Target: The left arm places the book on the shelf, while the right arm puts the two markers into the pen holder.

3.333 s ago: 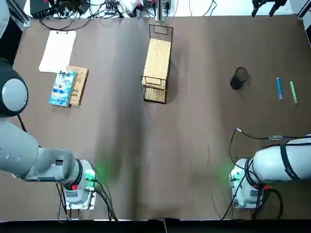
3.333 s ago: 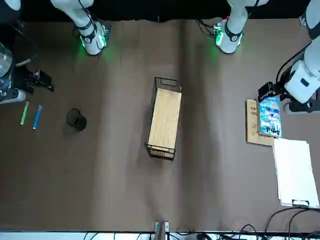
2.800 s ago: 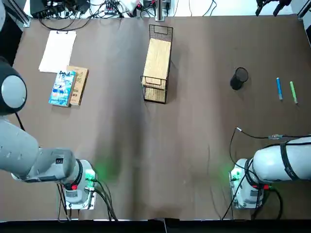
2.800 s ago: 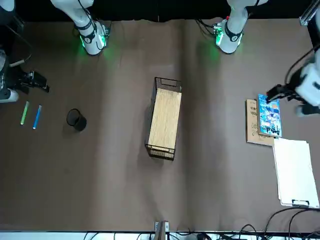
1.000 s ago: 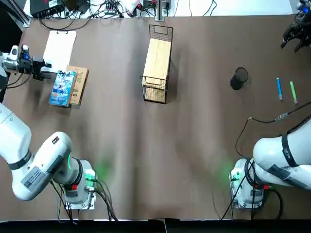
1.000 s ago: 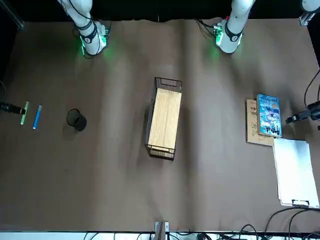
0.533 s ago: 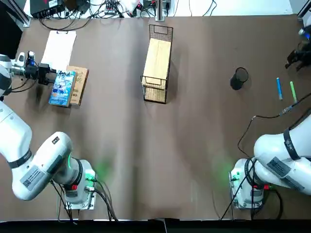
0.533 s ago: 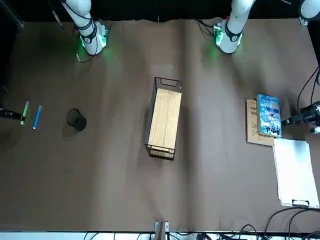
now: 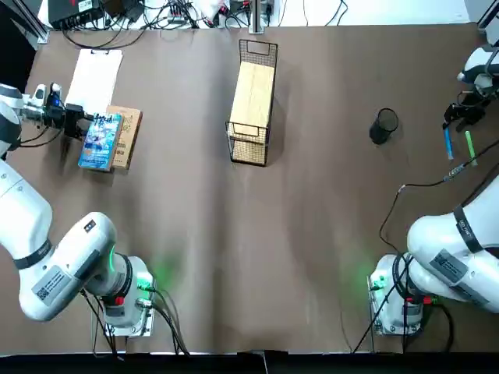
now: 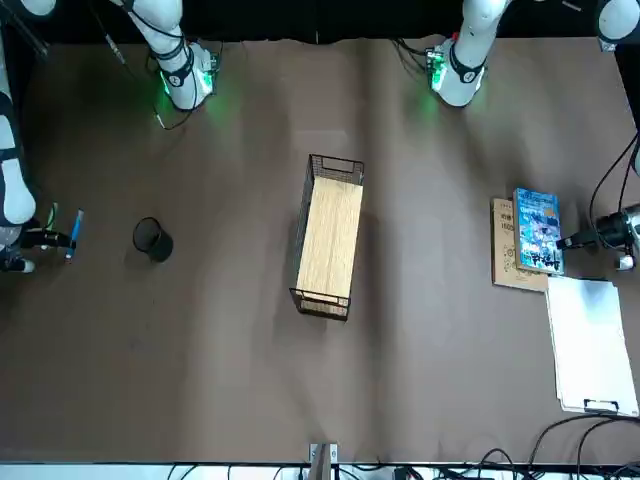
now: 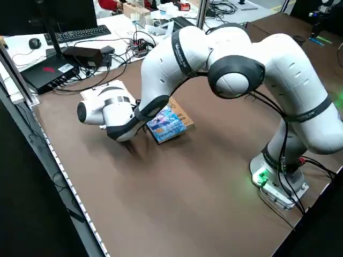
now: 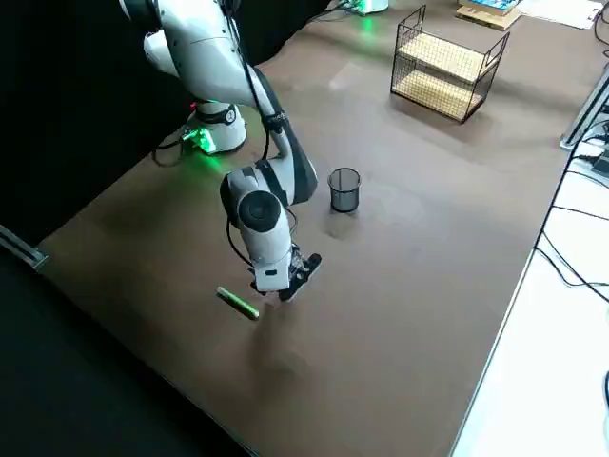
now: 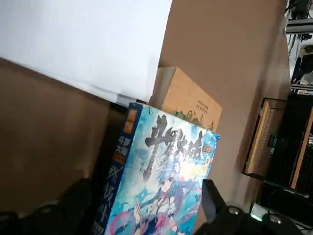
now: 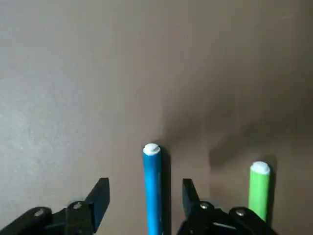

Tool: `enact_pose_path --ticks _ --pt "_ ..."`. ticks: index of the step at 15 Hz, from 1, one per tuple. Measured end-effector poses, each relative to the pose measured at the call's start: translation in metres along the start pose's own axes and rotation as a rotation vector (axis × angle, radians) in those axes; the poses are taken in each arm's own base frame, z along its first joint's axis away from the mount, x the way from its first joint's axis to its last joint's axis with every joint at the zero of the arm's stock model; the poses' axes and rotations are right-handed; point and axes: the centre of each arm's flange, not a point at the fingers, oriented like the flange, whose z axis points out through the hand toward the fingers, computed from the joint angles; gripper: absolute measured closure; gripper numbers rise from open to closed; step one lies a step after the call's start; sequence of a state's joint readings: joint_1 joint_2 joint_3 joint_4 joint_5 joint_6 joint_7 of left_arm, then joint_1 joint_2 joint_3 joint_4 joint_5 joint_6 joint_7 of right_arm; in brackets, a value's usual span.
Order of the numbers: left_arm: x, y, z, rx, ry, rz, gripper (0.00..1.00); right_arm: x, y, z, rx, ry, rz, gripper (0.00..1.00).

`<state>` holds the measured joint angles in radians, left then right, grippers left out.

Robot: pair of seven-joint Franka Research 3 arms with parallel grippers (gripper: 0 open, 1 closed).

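Around book [image 13: 161, 171] and blue pen [image 14: 152, 196], nothing gripped

At the book with left pincer [image 13: 147, 185], spread wide, with book width between the fingers; contact impossible to tell. Probably opened so far to take both covers' edges at once. Below that pincer, find the book lying flat, partly over the tan book [image 13: 190, 100] and partly past its edge. Perhaps easier to lift for that overhang, but liable to drag the tan book along if gripped too low. Just beside the pair, note the paper [image 13: 83, 44], also worth sparing a nudge.

Well off to the left pincer's right, see the shelf [image 9: 253, 93], with plank bare and ready to receive. Likely to need a firm pinch, a lift, then a careful turn to suit that narrow plank.

Over the blue pen with right pincer [image 14: 145, 183], well open and holding nothing, astride the barrel. Apparently lined up to close across the thin way. Just outside the right finger, notice the green pen [image 14: 259, 191], best left for second; could be knocked if opened wider. To the right pincer's left, near, find the cup [image 12: 344, 190], upright with mouth up, so presumably calling for each pen to be tipped on end before release.
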<state>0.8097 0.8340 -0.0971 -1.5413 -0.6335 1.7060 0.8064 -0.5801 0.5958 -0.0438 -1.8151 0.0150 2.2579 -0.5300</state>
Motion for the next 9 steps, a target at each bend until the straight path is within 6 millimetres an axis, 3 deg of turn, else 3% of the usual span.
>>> enact_pose_path --ticks 4,7,8,9 --pt "0.002 0.003 0.004 0.002 -0.009 0.005 0.00 -0.006 -0.002 0.014 -0.038 -0.035 -0.045 0.38" --pt "0.004 0.005 0.007 0.002 -0.013 0.010 0.10 -0.007 -0.003 0.020 -0.047 -0.049 -0.061 0.44" --pt "0.004 0.006 0.007 0.002 -0.014 0.010 0.29 -0.006 -0.004 0.024 -0.052 -0.048 -0.070 0.49" --pt "0.004 0.006 0.007 0.002 -0.014 0.010 0.40 -0.005 -0.006 0.026 -0.053 -0.049 -0.076 0.58"
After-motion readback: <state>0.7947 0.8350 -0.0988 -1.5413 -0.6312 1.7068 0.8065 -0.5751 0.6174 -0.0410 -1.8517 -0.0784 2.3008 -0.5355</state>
